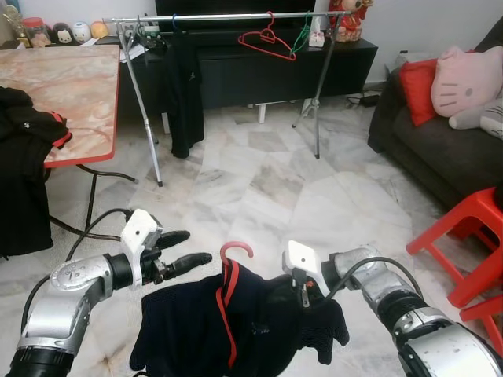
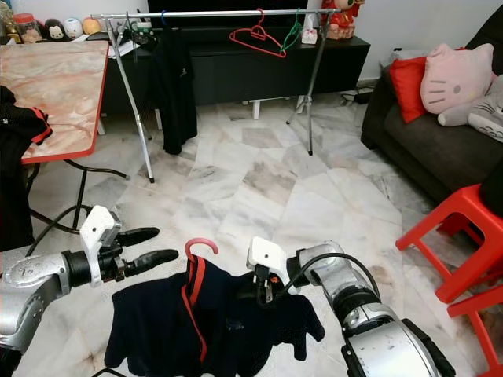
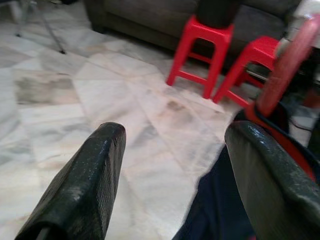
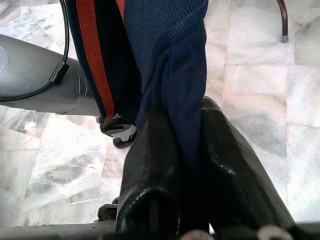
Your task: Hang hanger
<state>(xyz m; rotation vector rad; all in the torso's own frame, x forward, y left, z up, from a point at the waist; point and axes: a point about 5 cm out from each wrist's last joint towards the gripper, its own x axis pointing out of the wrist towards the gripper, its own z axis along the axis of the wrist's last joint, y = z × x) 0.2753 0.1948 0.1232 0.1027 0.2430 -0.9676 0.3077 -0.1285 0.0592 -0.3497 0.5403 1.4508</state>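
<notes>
The hanger (image 1: 234,259) sits low in front of the robot, well short of the rack (image 1: 228,17) at the far side of the room. Only its red hook shows, upright above the collar of a dark navy garment (image 1: 196,330) with red trim that drapes from it.

The right gripper (image 4: 187,165) has its jaws clamped on a fold of the garment's fabric, beside the hook on the robot's right; the cloth is pinched between the two fingers. The left gripper (image 1: 182,249) hovers just beside the hook on the robot's left, jaws apart, holding nothing.

Risks, as judged:
- The grip appears to be on cloth, not on the hanger. The garment could slide off the hanger, or the hanger could tilt and drop out of the collar during carriage.
- The hem hangs close to the floor (image 1: 267,181) and could drag or snag while walking.
- The hook faces sideways and is held by neither gripper; it may swing and miss the rail.
- The rail already carries a black garment (image 1: 182,86), a red hanger (image 1: 267,41) and a green one (image 1: 302,35); the free span between them is the likely target, and a poor approach could knock them.

No containers are involved; a table (image 1: 63,86), sofa (image 1: 440,149) and red stools (image 1: 471,236) border the route.
</notes>
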